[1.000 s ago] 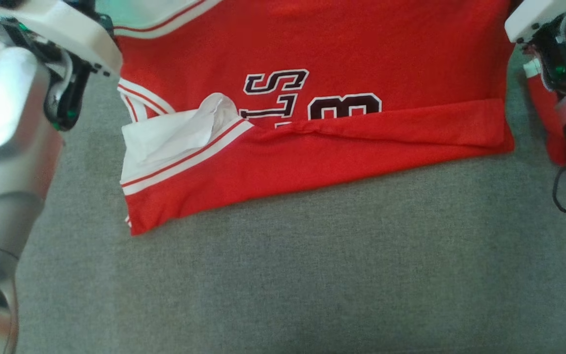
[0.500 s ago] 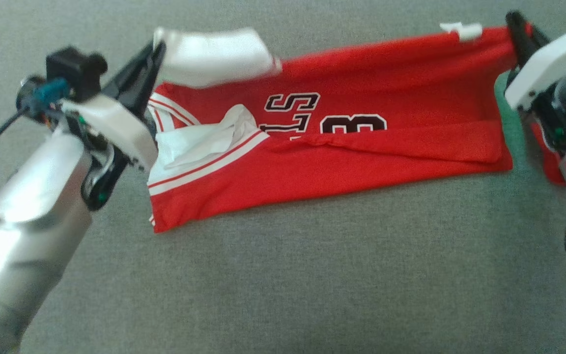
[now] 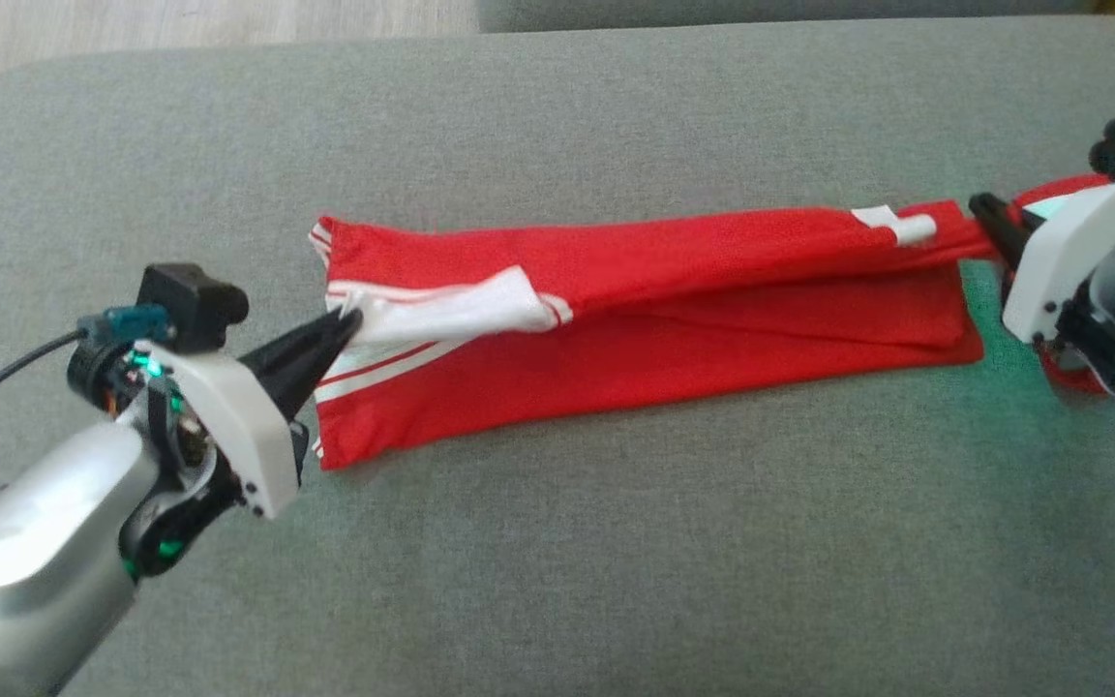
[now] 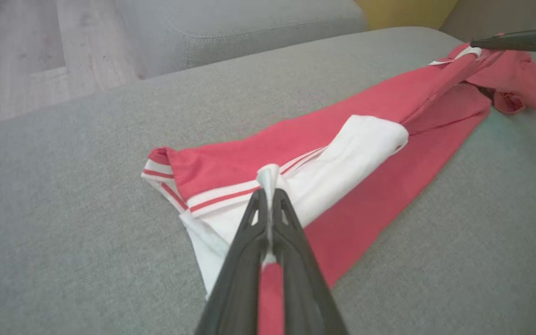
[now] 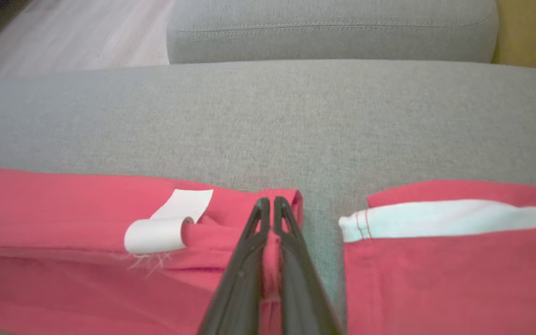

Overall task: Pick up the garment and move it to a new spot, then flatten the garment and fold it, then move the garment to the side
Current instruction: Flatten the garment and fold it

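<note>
The red garment [image 3: 674, 329] with white, red-striped trim lies folded in a long band across the grey cushion [image 3: 616, 542]. My left gripper [image 3: 349, 324] is shut on the white-trimmed edge at the band's left end; in the left wrist view its tips [image 4: 268, 191] pinch the striped hem [image 4: 221, 197]. At the right end, my right gripper [image 3: 979, 208] is shut on the red edge beside a small white label [image 3: 891, 225]. The right wrist view has the tips [image 5: 272, 202] clamping red cloth next to the curled label [image 5: 165, 228]. The top layer stretches taut between the two grippers.
Pale wooden floor [image 3: 180, 19] lies beyond the cushion's far left corner. A second grey cushion [image 5: 333, 28] stands behind, with something yellow [image 5: 528, 32] to its right. More red cloth with a white band [image 5: 435, 218] lies right of my right gripper. Bare cushion spreads in front.
The head camera has tilted up. Both grippers have carried the garment's far edge over toward me and lowered it, so the top layer now covers the black lettering.
</note>
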Controlling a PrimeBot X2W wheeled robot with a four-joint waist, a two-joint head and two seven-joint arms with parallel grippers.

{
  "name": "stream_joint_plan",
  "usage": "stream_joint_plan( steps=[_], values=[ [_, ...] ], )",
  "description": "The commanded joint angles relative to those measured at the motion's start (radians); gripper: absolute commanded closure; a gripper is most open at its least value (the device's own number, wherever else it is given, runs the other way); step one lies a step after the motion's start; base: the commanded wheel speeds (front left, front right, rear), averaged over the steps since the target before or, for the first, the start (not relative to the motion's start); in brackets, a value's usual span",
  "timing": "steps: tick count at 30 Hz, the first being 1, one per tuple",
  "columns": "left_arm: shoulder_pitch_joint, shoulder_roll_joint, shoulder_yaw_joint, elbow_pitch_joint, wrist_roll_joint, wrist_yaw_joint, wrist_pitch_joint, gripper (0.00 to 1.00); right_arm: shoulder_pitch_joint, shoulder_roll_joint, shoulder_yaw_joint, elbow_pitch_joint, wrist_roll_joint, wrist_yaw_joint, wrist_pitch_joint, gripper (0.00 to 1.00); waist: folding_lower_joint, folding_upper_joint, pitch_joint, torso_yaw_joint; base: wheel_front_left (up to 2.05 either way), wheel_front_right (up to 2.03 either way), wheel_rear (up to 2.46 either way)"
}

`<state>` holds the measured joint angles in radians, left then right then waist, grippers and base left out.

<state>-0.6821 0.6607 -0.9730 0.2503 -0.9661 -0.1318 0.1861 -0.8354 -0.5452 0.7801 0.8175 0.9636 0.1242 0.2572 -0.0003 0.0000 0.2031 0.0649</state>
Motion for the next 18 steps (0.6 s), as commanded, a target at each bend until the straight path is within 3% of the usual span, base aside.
stream_joint_plan(
  steps=[1,8,15,16,17,18],
  values=[
    [-0.038,0.054,0.044,-0.032,-0.006,0.005,0.008,1.0,0.01,-0.03,0.01,-0.025,0.007,0.007,0.006,1.0,0.0003,0.0,0.001,0.0,0.0,0.0,0.0],
    [-0.015,0.086,0.011,-0.093,-0.006,0.031,0.081,1.0,0.021,-0.066,0.078,-0.051,0.035,0.007,0.096,1.0,0.0003,0.0,0.021,-0.004,0.0,0.0,0.0],
    [-0.006,0.073,-0.014,-0.074,-0.007,0.04,0.115,1.0,0.024,-0.077,0.109,-0.048,0.07,0.007,0.151,1.0,0.0003,0.0,0.038,-0.013,0.0,0.0,0.0],
    [-0.006,0.071,-0.016,-0.069,-0.005,0.043,0.116,0.55,0.023,-0.073,0.106,-0.035,0.077,0.007,0.159,0.0,0.0003,0.0,0.038,-0.015,0.0,0.0,0.0],
    [-0.009,0.069,-0.016,-0.064,0.003,0.048,0.111,0.0,0.021,-0.066,0.105,-0.034,0.082,0.007,0.16,0.0,0.0003,0.0,0.039,-0.017,0.0,0.0,0.0],
    [-0.012,0.066,-0.012,-0.058,0.012,0.056,0.099,0.0,0.015,-0.062,0.095,-0.033,0.09,0.007,0.147,0.0,0.0003,0.0,0.039,-0.019,0.0,0.0,0.0]
  ],
)
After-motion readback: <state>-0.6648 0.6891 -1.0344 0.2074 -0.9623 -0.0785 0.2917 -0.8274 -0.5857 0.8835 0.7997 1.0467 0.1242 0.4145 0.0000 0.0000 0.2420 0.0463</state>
